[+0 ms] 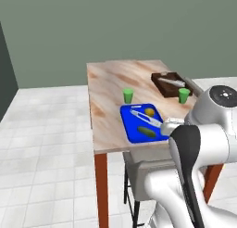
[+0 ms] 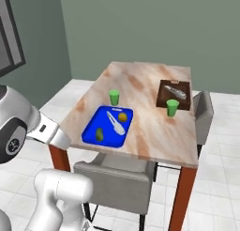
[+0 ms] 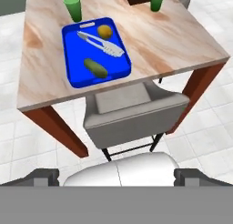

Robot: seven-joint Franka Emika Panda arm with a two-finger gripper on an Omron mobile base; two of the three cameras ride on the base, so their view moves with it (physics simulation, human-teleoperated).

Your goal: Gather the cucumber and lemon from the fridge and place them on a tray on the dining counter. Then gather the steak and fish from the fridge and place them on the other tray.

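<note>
On the dining counter point(image 1: 109, 83) point(image 3: 173, 41) lies a blue tray point(image 1: 132, 129) point(image 2: 91, 131) point(image 3: 73, 41). It holds a green cucumber point(image 1: 146, 131) point(image 2: 99, 134) point(image 3: 95, 68), a yellow lemon point(image 1: 149, 112) point(image 2: 123, 117) point(image 3: 105, 31) and a silvery tongs-like piece point(image 3: 101, 43). Further back, a dark brown tray point(image 1: 162, 85) point(image 2: 164, 97) carries a silvery tongs-like piece. My gripper point(image 3: 117, 177) is open and empty, held back from the counter's near edge, above the chair. The steak and the fridge are out of view.
Two green cups point(image 1: 128, 95) point(image 1: 184, 95) stand on the counter, one behind the blue tray and one by the brown tray. A grey chair point(image 3: 136, 111) point(image 2: 117, 176) is tucked under the near edge, and another chair point(image 2: 202, 110) stands at the right side. White tiled floor surrounds the counter.
</note>
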